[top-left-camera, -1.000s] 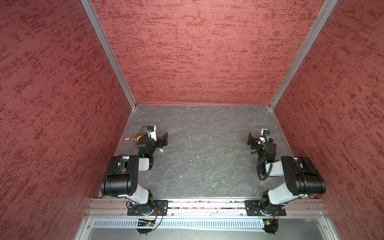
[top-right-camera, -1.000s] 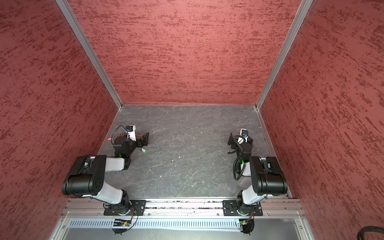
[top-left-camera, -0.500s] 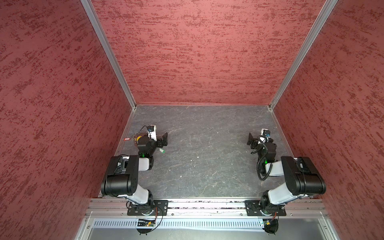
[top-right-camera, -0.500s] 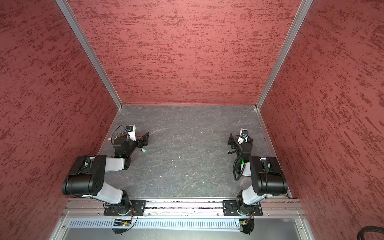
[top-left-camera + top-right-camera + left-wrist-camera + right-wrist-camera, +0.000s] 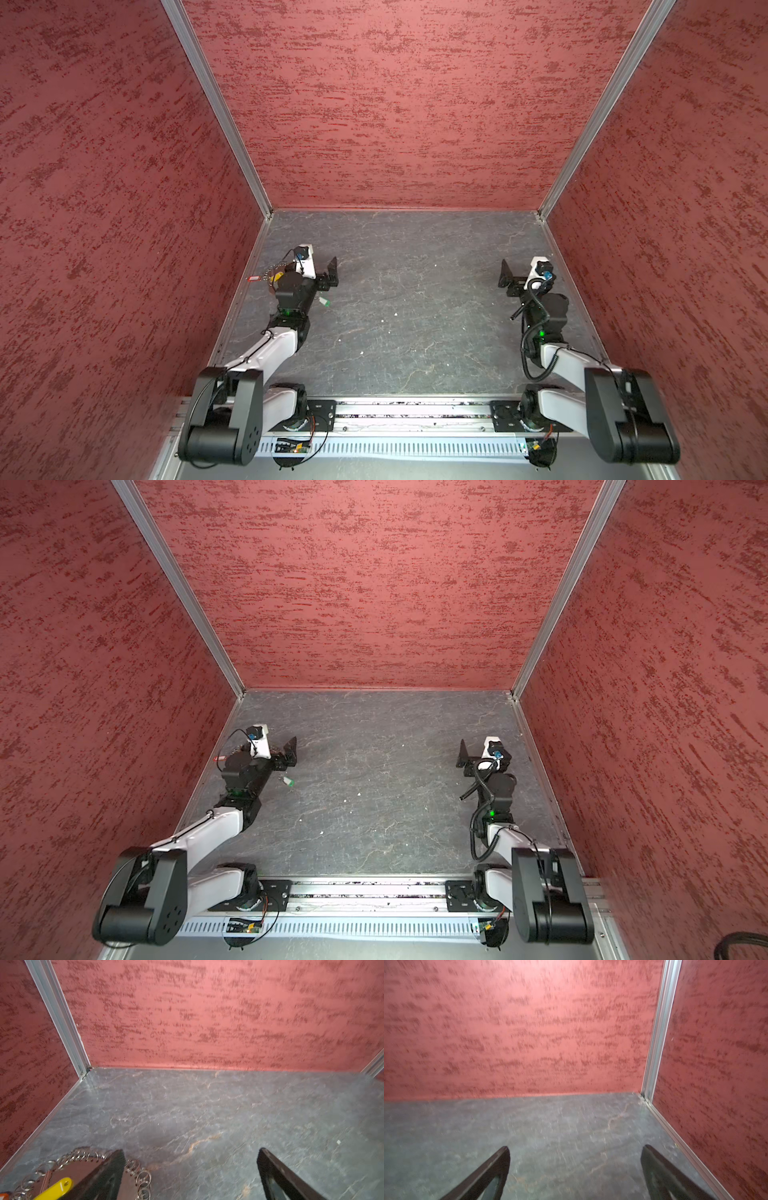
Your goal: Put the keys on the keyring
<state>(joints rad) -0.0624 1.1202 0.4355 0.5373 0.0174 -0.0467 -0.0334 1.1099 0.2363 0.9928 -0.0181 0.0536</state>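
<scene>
i see three red walls (image 5: 395,104) closing in a grey floor (image 5: 415,332), with a metal rail (image 5: 415,415) along the near edge. both arms are bolted to that rail. the left arm (image 5: 266,357) reaches forward along the left wall, and the right arm (image 5: 573,370) does the same along the right wall, the two well apart.

the left claw (image 5: 191,1152) is released, its jaws spread wide with only bare floor between them. the right claw (image 5: 576,1148) is spread just as wide and grasps nothing. its wrist view is blurred and shows only floor and the far right corner.

the keyring (image 5: 79,1154) lies on the floor near the left wall, under the left wrist. in a top view only a bit of it (image 5: 279,266) peeks out beside the wrist. in the left wrist view its silver rings curve in an arc, and one black finger (image 5: 108,1174) crosses in front of that arc. i cannot tell whether the finger touches it. inside the loop is a flat brownish patch i cannot identify.

the yellow key (image 5: 55,1187) sits over that patch, just beside the finger. i cannot tell if it is on the ring. the red key (image 5: 253,278) lies next to the left wall, just beside the keyring. the green key (image 5: 325,302) lies loose on the floor on the inner side of the left wrist, apart from the ring, and it shows in both top views (image 5: 288,781).
</scene>
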